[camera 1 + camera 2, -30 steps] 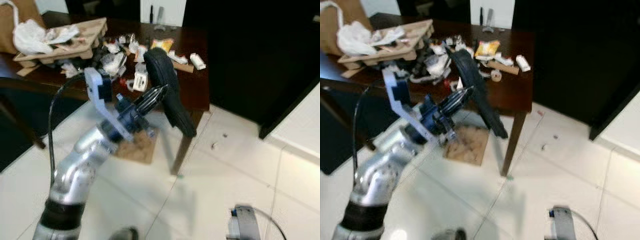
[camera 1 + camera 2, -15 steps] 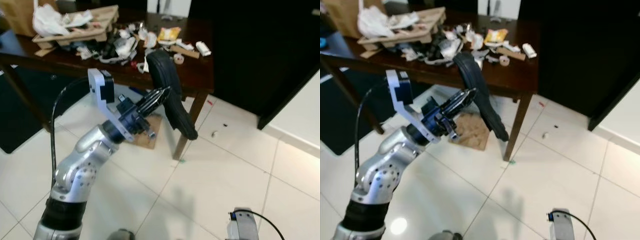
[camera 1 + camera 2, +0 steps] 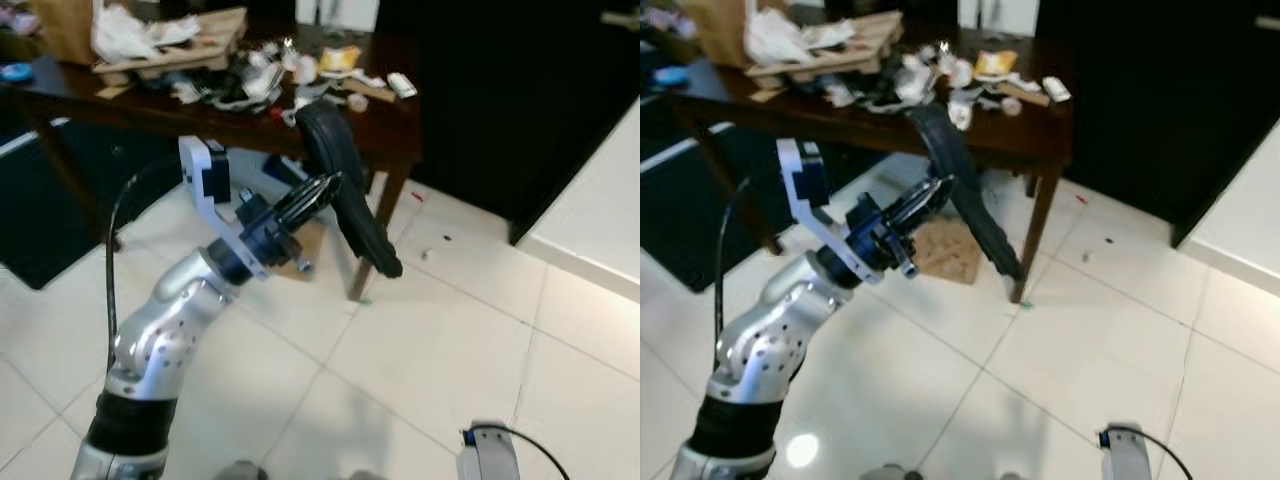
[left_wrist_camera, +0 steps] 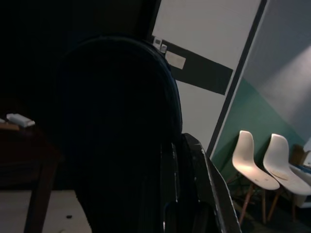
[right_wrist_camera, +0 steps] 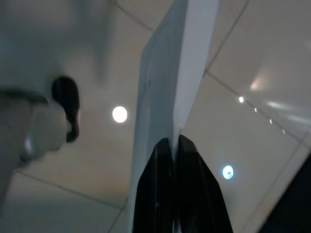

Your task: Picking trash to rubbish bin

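Left tool (image 3: pixel 322 187) is clamped on a long black rubber strip (image 3: pixel 348 190), which hangs down past the surface's (image 3: pixel 395 150) near right corner. We see no bin, so no heading. Right tool (image 5: pixel 174 145) looks pinched shut on a thin, flat white piece.

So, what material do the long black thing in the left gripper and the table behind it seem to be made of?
The long black thing, pinched in the left gripper, looks like matte rubber or a similar flexible material: it is dull and hangs in a curve. The table looks like dark wood with a smooth, slightly glossy finish.
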Robot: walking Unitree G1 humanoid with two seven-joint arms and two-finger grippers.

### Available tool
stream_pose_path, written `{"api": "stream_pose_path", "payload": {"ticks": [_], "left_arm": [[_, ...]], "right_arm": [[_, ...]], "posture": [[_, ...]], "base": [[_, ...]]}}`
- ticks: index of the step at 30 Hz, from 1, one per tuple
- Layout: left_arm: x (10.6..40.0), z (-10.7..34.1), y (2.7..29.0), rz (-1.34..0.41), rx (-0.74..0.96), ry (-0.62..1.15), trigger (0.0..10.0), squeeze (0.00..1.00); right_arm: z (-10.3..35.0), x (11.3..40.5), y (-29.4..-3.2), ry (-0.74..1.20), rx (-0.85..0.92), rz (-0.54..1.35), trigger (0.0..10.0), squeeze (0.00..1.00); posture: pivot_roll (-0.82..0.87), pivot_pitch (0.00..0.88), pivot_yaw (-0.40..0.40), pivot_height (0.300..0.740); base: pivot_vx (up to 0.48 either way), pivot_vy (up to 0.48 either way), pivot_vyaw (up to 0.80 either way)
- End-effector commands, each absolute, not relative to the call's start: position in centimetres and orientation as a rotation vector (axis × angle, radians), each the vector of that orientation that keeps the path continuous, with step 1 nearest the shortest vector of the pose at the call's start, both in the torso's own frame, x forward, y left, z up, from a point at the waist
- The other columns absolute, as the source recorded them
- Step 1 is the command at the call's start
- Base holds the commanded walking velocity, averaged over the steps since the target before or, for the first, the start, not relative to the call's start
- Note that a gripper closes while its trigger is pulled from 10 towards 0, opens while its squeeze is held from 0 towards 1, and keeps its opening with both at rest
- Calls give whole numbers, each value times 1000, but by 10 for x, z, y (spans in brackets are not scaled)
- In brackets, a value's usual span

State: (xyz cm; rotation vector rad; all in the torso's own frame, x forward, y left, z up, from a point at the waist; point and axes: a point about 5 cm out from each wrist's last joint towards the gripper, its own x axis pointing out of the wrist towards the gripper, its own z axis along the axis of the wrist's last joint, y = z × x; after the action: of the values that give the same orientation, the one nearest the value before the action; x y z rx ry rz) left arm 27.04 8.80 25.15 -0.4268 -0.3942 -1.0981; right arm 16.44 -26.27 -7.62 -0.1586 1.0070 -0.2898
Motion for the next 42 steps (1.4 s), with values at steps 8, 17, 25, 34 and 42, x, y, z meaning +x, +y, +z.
{"api": "stream_pose_path", "payload": {"ticks": [8, 17, 25, 34, 42], "left_arm": [[269, 252, 82, -1134, -425, -397, 10000, 0], [269, 251, 82, -1127, -417, -396, 10000, 0], [271, 254, 85, -1102, -417, -415, 10000, 0], [279, 263, 99, -1043, -400, -458, 10000, 0], [280, 267, 107, -1029, -405, -485, 10000, 0]], "right_arm": [[-68, 183, -260, 943, -141, -283, 10000, 0], [-40, 231, -256, 771, -139, -257, 10000, 0], [7, 286, -255, 537, -127, -270, 10000, 0], [74, 334, -265, 254, -126, -333, 10000, 0], [137, 358, -284, 37, -184, -422, 10000, 0]], "posture": [[64, 116, -29, 740], [65, 120, -31, 740], [61, 123, -30, 740], [60, 123, -28, 740], [52, 118, -23, 740]], "base": [[0, 0, -725], [0, 0, -800], [0, 0, -800], [0, 0, -800], [0, 0, -800]]}}
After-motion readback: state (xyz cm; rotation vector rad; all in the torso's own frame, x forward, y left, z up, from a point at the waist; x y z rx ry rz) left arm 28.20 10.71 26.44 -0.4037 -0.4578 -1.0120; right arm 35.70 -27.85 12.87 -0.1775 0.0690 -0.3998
